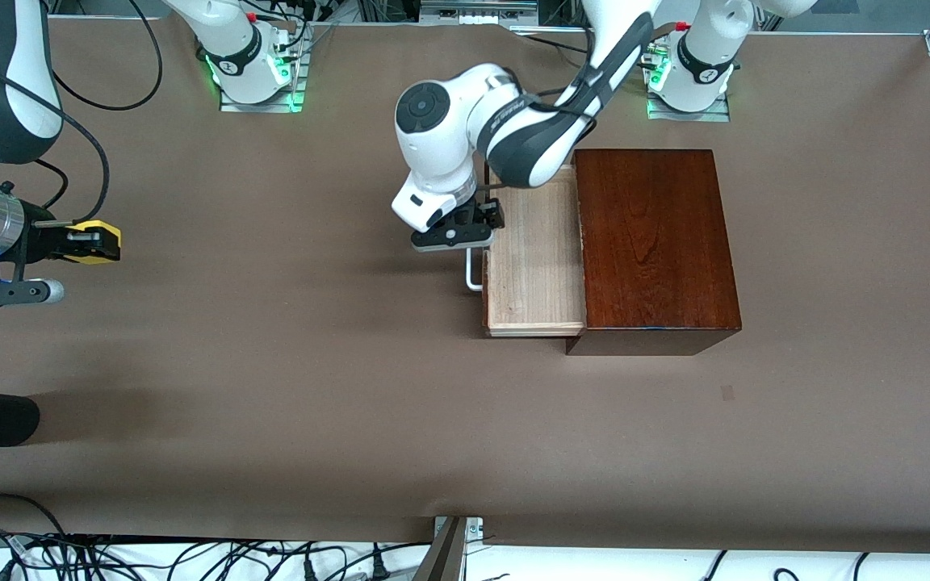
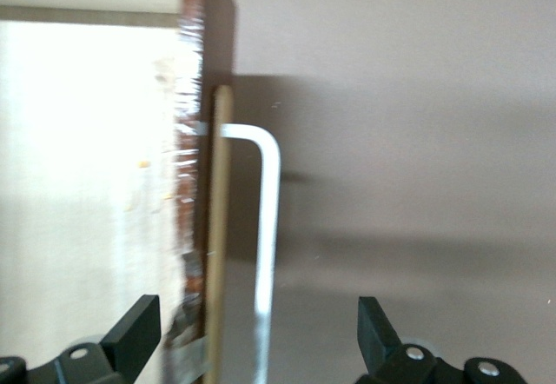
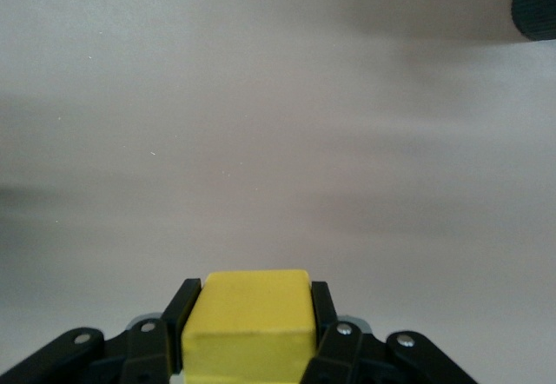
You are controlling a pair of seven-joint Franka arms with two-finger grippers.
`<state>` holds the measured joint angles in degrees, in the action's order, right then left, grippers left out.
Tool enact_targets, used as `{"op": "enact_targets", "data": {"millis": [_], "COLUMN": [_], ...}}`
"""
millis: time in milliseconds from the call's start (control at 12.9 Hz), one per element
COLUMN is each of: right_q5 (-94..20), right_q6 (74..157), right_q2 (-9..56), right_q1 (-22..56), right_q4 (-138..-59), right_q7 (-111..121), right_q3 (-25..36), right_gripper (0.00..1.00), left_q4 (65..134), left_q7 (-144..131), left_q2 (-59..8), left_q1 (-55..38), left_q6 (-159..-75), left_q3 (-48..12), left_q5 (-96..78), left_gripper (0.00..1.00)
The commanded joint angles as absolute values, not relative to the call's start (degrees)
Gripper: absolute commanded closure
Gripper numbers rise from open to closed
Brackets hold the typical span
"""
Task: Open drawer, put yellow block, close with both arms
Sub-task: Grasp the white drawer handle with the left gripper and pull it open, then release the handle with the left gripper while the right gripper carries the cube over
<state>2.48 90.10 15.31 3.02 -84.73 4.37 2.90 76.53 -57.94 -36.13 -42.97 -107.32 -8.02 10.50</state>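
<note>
Over the table's (image 1: 271,363) right-arm edge, the right gripper (image 1: 98,243) clamps the yellow block (image 3: 250,321); the left gripper (image 2: 261,349) straddles the drawer's (image 1: 538,266) handle (image 2: 268,254), fingers spread.

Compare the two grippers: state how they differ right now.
The left gripper stands open and empty; the right gripper is shut on the yellow block. The left gripper is at the drawer front, straddling its white handle; the right gripper hangs over bare table toward the right arm's end. Both are black two-finger grippers.
</note>
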Motion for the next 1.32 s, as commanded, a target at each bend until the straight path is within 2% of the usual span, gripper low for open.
{"op": "enact_targets", "data": {"millis": [0,310,543,776,1009,1241], "right_q5": [2.02,0.44,-4.03,-4.48,-4.31,-3.52], "right_q6": [89.91,89.82,89.12,88.95,89.65,91.23], "right_q2": [15.29,15.21,15.21,15.03,15.47,18.27], "right_q1": [2.55,3.77,6.23,6.59,7.03,13.94], "right_q4": [-83.76,-83.41,-80.87,-79.89,-77.79,-75.77], "right_q7": [3.78,-2.7,-14.02,-27.54,-43.45,-56.04], "right_q3": [2.55,1.76,-0.34,-7.53,-16.5,-19.34], "right_gripper": [0.98,0.98,0.98,0.98,0.98,0.98], "left_q4": [78.4,79.79,82.0,83.75,86.74,90.78], "left_q7": [-56.43,-54.16,-42.49,-32.47,-22.88,-12.96], "left_q2": [-29.9,-22.34,-16.8,-11.88,-6.7,-2.21], "left_q1": [-39.74,-30.88,-24.28,-16.72,-13.71,-13.19], "left_q6": [-102.5,-98.09,-94.76,-91.06,-88.6,-88.42], "left_q3": [-10.45,-11.95,-11.95,-11.43,-6.79,-0.11], "left_q5": [8.96,3.79,2.3,-0.79,-0.88,-0.97], "left_gripper": [0.0,0.0,0.0,0.0,0.0,0.0]}}
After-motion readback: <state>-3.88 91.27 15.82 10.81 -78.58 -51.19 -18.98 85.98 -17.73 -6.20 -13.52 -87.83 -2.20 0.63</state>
